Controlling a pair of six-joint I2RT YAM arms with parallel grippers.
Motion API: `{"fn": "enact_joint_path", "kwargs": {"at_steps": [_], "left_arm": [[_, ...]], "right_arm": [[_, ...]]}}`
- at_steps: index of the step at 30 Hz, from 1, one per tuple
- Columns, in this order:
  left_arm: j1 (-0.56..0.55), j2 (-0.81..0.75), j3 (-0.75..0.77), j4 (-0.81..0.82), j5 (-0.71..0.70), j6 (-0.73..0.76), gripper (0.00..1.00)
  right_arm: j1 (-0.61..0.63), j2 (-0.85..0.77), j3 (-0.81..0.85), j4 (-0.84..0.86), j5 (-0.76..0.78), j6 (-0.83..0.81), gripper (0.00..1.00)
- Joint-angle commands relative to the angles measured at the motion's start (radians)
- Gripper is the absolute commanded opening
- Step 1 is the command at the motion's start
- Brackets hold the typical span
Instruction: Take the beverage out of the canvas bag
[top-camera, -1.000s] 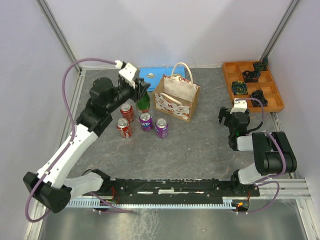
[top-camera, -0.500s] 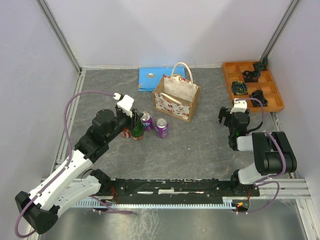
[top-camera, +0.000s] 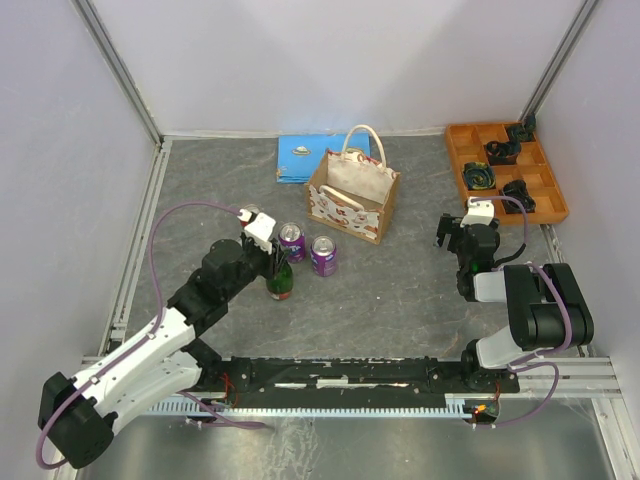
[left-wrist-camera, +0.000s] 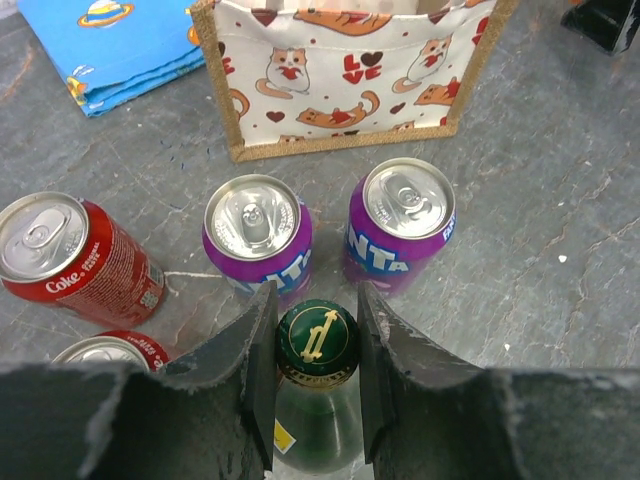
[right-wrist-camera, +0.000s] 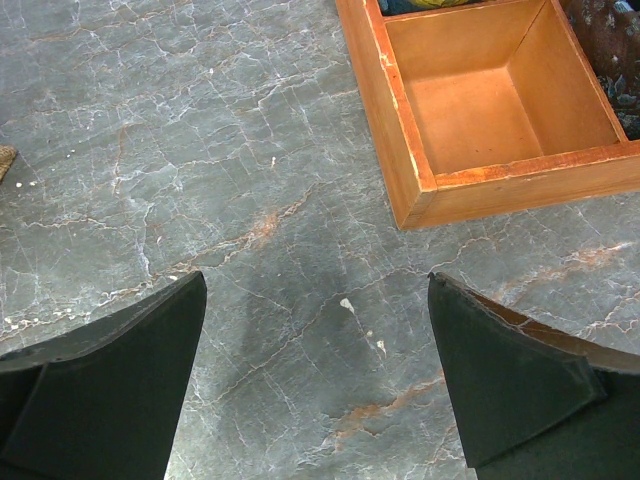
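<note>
The canvas bag (top-camera: 352, 195) stands upright at the back middle, its cat-and-heart print facing the left wrist view (left-wrist-camera: 340, 70). My left gripper (top-camera: 277, 266) is shut on the neck of a green glass bottle (top-camera: 281, 288) with a green and gold cap (left-wrist-camera: 317, 340), a finger on each side of the cap. The bottle is upright, low at the table, just in front of two purple cans (left-wrist-camera: 258, 240) (left-wrist-camera: 402, 225). My right gripper (top-camera: 455, 236) is open and empty over bare table (right-wrist-camera: 315, 370). The bag's inside is partly visible from above.
Two red cola cans (left-wrist-camera: 75, 265) (left-wrist-camera: 105, 350) stand left of the bottle. A flat blue rectangle (top-camera: 300, 158) lies behind the bag. An orange compartment tray (top-camera: 505, 170) holding dark items sits at the back right, its corner close to my right gripper (right-wrist-camera: 400, 150).
My left arm has carried the green bottle from beside the bag back towards the near side and down, to just in front of the purple cans. The right arm has not moved.
</note>
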Motion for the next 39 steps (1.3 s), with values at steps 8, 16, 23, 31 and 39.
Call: {"fn": "enact_joint_path", "kwargs": {"at_steps": [8, 16, 23, 31, 39], "left_arm": [[-0.012, 0.003, 0.015, 0.349, 0.029, -0.036, 0.03], [-0.02, -0.022, -0.003, 0.287, 0.002, -0.064, 0.03], [-0.021, -0.054, -0.052, 0.244, -0.036, -0.112, 0.04], [-0.021, -0.083, -0.1, 0.215, -0.071, -0.151, 0.17], [-0.021, -0.087, -0.081, 0.175, -0.089, -0.158, 0.79]], "right_arm": [[-0.001, -0.003, 0.022, 0.034, -0.004, -0.011, 0.99], [0.0, -0.003, 0.022, 0.035, -0.004, -0.011, 0.99], [0.0, -0.003, 0.022, 0.034, -0.004, -0.011, 0.99], [0.0, -0.003, 0.022, 0.034, -0.004, -0.01, 0.99], [-0.001, -0.003, 0.022, 0.033, -0.004, -0.01, 0.99]]}}
